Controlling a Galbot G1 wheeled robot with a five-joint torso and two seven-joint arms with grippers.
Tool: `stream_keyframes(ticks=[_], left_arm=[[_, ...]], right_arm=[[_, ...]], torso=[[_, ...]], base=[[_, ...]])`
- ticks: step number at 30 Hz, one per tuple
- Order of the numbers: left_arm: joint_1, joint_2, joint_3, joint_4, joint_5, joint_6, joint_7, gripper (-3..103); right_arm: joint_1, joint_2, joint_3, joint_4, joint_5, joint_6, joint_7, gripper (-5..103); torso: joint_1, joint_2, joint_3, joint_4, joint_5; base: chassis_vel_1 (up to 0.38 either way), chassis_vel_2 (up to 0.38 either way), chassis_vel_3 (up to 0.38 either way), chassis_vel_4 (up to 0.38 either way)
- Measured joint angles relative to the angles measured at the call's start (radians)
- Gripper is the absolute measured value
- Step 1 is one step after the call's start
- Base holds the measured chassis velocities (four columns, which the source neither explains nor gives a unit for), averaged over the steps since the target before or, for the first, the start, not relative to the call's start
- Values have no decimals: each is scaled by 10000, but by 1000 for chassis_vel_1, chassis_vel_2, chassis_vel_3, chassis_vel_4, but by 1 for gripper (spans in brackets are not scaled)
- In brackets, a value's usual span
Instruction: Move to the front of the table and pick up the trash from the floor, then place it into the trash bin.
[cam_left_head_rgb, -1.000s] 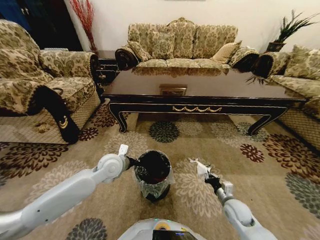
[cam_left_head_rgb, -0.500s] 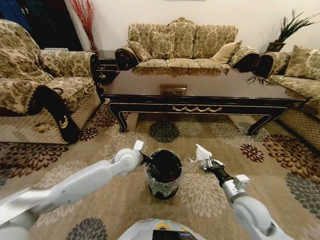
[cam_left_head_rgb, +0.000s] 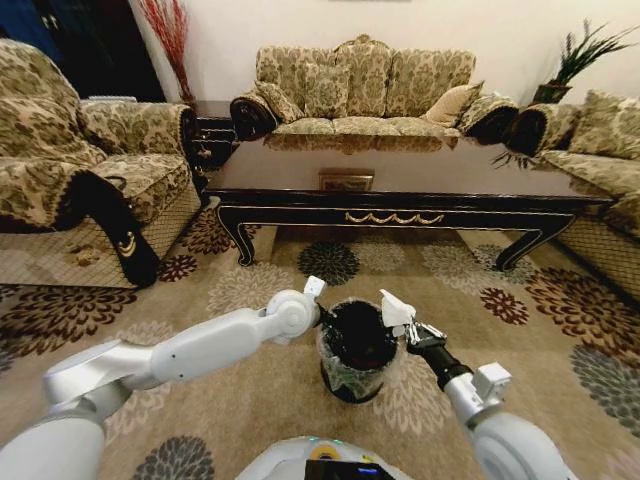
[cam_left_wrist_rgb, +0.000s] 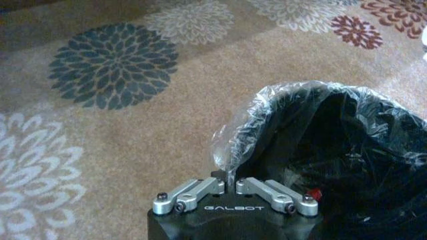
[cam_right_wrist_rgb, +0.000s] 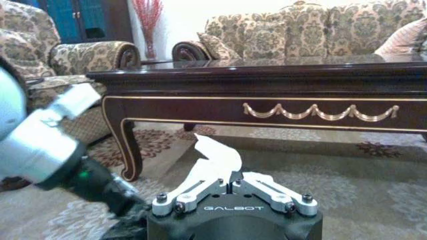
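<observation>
while we stand in front of the table (cam_left_head_rgb: 400, 205), our left gripper (cam_left_head_rgb: 322, 313) is pressed together on the rim of the trash bin (cam_left_head_rgb: 357, 375), pinching the edge of the clear plastic bag (cam_left_wrist_rgb: 233, 145) that lines it. in the left wrist view the two fingers (cam_left_wrist_rgb: 193, 192) meet on this thin fold of plastic, and the dark inside of the bin opens just beyond them, with a small red bit (cam_left_wrist_rgb: 315, 193) low inside it. the bin is near us on the flowered carpet (cam_left_head_rgb: 560, 330), between our two arms and well apart from the table.

our right gripper (cam_left_head_rgb: 410, 331) is at the right side of the bin's rim, and its fingers are closed on a piece of white paper (cam_left_head_rgb: 395, 309), one piece of the trash. the paper stands up from the fingertips, just above the right edge of the bin. in the right wrist view the same white scrap (cam_right_wrist_rgb: 215, 155) rises between the closed fingers (cam_right_wrist_rgb: 267, 185), with the gold ornament (cam_right_wrist_rgb: 320, 112) of the table front far behind it, and the left arm (cam_right_wrist_rgb: 40, 145) close beside.

a sofa (cam_left_head_rgb: 370, 90) stands far behind the table, an armchair (cam_left_head_rgb: 80, 170) on the left.
</observation>
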Motion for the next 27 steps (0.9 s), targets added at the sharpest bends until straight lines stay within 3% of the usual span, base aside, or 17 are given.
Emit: stream_keyframes(ticks=[7,13,16,20,22,25,27], left_arm=[[-228,-326,184,94,-167,0,-139,3],[-292,-510,262,211,-224,-1,-201,3],[-304,-511,285,226,-227,0,-202,3],[-307,-504,321,273,-231,0,-202,3],[-307,-505,326,288,-231,0,-202,3],[-304,-549,327,340,-228,0,-202,3],[-300,-565,327,347,-228,0,-201,3]], right_arm=[[-467,-301,-182,-135,-732,48,-301,-2],[-594,-437,-564,-576,-1608,95,-368,25],[-578,-450,-592,-605,-1638,95,-356,30],[-543,-492,-578,-587,-1612,78,-356,51],[-545,-503,-574,-583,-1612,76,-357,51],[-552,-518,-574,-574,-1612,70,-362,68],[-561,-519,-573,-563,-1615,69,-369,73]], torso=[[0,0,0,-1,1],[0,0,0,0,1],[0,0,0,0,0],[0,-1,0,1,-1],[0,0,0,1,-1],[0,-1,0,1,-1],[0,0,0,0,-1]], base=[[0,0,0,0],[0,0,0,0],[0,0,0,0],[0,0,0,0],[0,0,0,0],[0,0,0,0],[0,0,0,0]])
